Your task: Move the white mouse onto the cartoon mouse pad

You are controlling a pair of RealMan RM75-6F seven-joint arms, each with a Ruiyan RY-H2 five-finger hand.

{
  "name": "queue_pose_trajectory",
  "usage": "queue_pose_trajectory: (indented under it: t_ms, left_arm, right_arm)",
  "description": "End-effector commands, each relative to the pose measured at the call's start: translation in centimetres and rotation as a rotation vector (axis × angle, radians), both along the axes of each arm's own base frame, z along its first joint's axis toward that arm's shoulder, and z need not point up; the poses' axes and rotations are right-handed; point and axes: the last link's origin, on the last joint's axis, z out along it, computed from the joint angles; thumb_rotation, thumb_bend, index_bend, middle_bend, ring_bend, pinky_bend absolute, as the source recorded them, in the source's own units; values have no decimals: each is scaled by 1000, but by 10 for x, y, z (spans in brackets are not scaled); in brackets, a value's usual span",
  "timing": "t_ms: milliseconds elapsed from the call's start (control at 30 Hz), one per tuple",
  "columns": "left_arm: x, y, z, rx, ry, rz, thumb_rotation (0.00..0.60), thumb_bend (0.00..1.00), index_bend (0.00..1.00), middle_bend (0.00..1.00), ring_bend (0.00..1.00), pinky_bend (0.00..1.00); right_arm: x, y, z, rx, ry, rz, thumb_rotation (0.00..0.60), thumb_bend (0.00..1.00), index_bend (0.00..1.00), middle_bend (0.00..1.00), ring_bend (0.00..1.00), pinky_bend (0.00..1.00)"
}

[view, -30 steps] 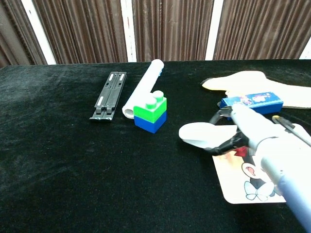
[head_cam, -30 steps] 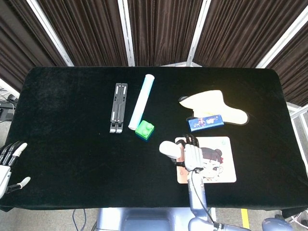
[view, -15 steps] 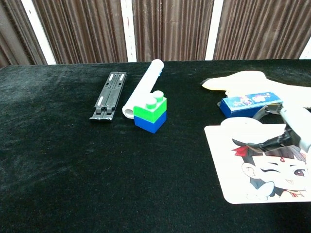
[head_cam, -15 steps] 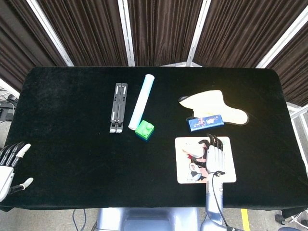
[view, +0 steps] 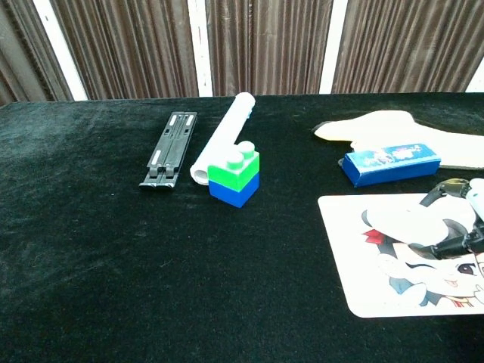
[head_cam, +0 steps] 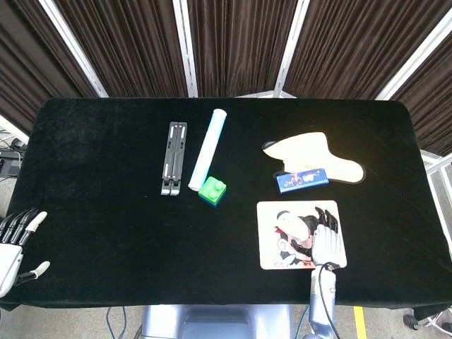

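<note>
On the pad, the mouse is held by the right hand.

Mouse lies on the pad w/ the fingers curved around it, seen in both views; the pad sits at the table's front right. Left hand is seen at the left edge of the head view, off the table, fingers apart, nothing grasped. Behind the pad a blue box is placed, touching a cream mat. Near the centre a green-blue block is found just beside the near end of a white tube; a black stand lies left of the tube, approx. parallel to it.
</note>
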Motion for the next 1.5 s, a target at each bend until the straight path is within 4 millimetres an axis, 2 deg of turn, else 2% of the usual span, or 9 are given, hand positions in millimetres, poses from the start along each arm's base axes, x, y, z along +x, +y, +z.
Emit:
queue_pose_trajectory:
  t_ms: [33, 200, 333, 500, 733, 967, 1200, 1500]
  left_arm:
    - [0, 0, 0, -1, 0, 0, 600, 189, 0, 0, 0, 0]
    - [0, 0, 0, -3, -1, -4, 600, 188, 0, 0, 0, 0]
    - [0, 0, 0, -4, -1, -4, 600, 187, 0, 0, 0, 0]
    - [0, 0, 0, -7, -2, -2, 600, 188, 0, 0, 0, 0]
    - [1, -1, -1, -11, 0, -4, 600, 188, 0, 0, 0, 0]
    - [1, -1, -1, -11, 0, -5, 600, 189, 0, 0, 0, 0]
    - [1, -1, 0, -9, -4, -6, 600, 188, 0, 0, 0, 0]
    - [0, 0, 1, -8, -11, -4, 600, 188, 0, 0, 0, 0]
  right_arm:
    - [-2, 1, 0, 2, 13, -7, 600, 265, 482, 112, 0, 0]
    - [-6, 1, 2, 2, 20, -18, 600, 250, 474, 64, 0, 0]
    - [-8, 2, 4, 3, 37, -18, 600, 242, 333, 0, 0, 0]
    - [-10, 5, 6, -2, 71, -29, 600, 238, 203, 0, 0, 0]
    - [-11, 9, 8, 7, 68, -44, 600, 239, 174, 0, 0, 0]
    - [2, 10, 8, 16, 36, 25, 600, 236, 163, 0, 0, 0]
    - [20, -1, 5, 35, 22, 73, 600, 231, 162, 0, 0, 0]
    - [22, -23, -2, 79, 66, 69, 600, 218, 147, 0, 0, 0]
